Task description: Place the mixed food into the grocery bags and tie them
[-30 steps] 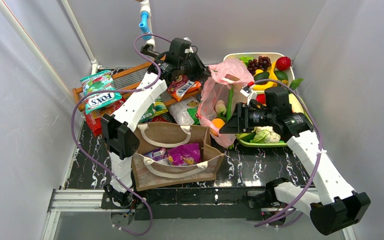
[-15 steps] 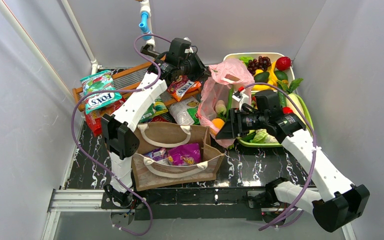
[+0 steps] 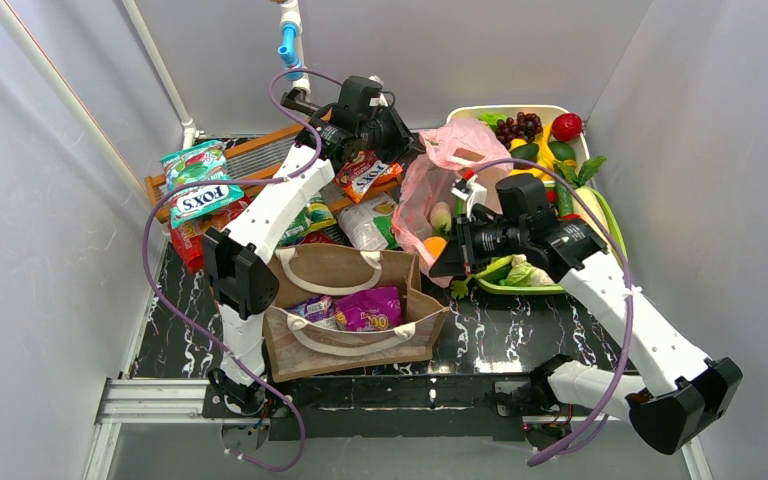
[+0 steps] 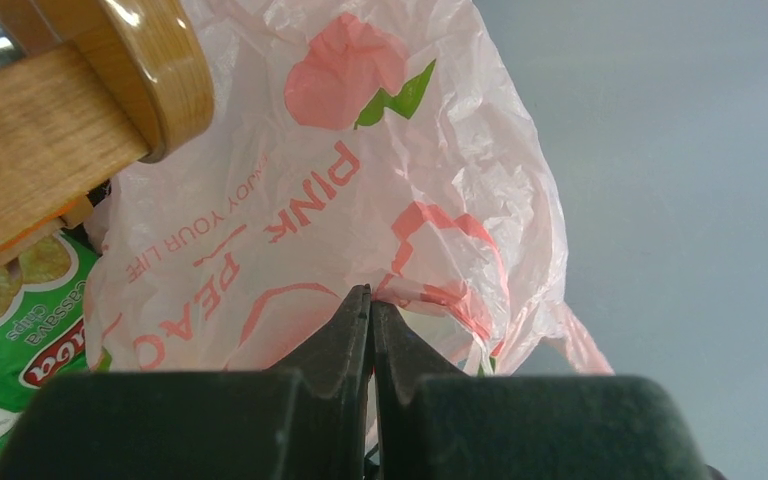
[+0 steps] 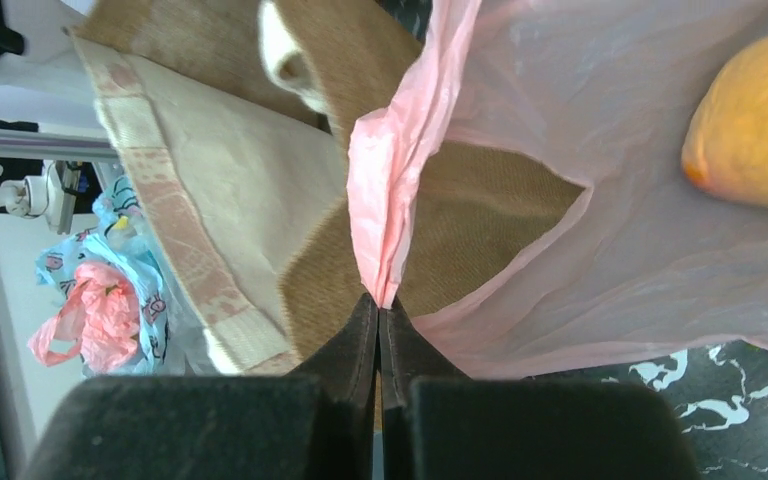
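The pink grocery bag [image 3: 442, 185] stands mid-table with an orange [image 3: 436, 245] and green vegetables showing through it. My left gripper [image 3: 412, 143] is shut on the bag's far rim [image 4: 430, 215], its tips [image 4: 371, 297] pinching the film. My right gripper [image 3: 440, 264] is shut on a bunched fold of the bag's near edge [image 5: 390, 190], the tips [image 5: 379, 303] meeting on it, and the orange [image 5: 750, 120] lies inside. The brown tote [image 3: 305, 262] sits open at the front with a purple packet [image 3: 368, 308] in it. A teal Fox's packet [image 3: 200, 188] lies on the left.
A wooden slatted rack [image 3: 260, 150] with more snack packets [image 3: 365, 172] stands behind the tote. A white tray [image 3: 560, 112] of toy fruit, with grapes [image 3: 518, 127], and a green tray [image 3: 520, 288] with a cauliflower [image 3: 528, 270] fill the right. Grey walls enclose the table.
My right gripper moved left to the pink bag's near edge and shut on it. The left arm kept still, holding the bag's far rim.
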{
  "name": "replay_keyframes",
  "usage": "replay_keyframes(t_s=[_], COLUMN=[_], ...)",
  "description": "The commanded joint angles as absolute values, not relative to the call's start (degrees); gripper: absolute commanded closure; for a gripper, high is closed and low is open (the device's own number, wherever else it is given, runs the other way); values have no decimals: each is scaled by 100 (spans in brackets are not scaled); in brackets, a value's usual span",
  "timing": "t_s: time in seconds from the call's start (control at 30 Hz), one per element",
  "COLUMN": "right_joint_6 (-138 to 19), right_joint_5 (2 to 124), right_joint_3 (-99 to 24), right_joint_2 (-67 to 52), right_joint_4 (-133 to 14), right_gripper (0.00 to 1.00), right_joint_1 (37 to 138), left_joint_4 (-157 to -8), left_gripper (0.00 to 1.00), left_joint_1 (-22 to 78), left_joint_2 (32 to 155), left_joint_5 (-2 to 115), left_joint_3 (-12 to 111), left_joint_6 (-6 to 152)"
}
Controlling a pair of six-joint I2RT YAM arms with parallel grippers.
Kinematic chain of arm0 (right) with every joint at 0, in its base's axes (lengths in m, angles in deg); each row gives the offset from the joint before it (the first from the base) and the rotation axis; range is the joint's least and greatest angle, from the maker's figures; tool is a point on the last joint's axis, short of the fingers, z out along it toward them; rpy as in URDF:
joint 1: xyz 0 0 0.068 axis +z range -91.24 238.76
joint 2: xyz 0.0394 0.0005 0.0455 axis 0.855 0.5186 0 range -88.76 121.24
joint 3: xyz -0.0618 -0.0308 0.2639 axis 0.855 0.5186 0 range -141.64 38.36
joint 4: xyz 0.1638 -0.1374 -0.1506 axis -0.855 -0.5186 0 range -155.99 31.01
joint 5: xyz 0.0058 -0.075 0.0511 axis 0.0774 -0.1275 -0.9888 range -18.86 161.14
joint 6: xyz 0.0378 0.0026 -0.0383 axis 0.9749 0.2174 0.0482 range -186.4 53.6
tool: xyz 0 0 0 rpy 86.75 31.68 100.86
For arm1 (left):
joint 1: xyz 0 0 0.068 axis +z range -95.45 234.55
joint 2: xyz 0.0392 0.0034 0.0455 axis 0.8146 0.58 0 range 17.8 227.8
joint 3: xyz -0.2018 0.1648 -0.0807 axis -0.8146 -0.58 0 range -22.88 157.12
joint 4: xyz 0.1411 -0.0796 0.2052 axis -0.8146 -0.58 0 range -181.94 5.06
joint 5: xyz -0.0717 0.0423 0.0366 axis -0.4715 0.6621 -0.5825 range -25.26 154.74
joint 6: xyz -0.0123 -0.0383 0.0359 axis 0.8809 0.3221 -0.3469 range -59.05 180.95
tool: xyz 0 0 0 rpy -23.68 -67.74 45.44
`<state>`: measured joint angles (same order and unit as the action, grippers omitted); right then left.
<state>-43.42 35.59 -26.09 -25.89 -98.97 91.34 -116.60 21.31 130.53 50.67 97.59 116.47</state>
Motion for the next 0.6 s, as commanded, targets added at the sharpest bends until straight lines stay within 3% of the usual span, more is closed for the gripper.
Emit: replay_keyframes(t_s=[0.0, 0.3, 0.43, 0.57], right_joint_6=[-4140, -3561, -3436, -3384], right_joint_5=[3686, 3651, 3651, 3647], right_joint_3=[-3435, -4490, -4741, -4763], right_joint_2=[-2686, -2584, -2501, -2448], right_joint_4=[-9969, -9746, -9598, -9492], right_gripper=[99, 99, 99, 99], right_joint_1=[9269, 9401, 9418, 9418], left_joint_4=[-11727, -12036, -12422, -12707], left_gripper=[100, 100, 84, 57], left_joint_1=[2098, 2096, 2096, 2097], left_joint_2=[12693, 12766, 12670, 12545], left_joint_5=[4696, 4444, 4570, 4739], left_joint_3=[9756, 10187, 10332, 10360], left_joint_6=[11647, 11370, 11011, 10661])
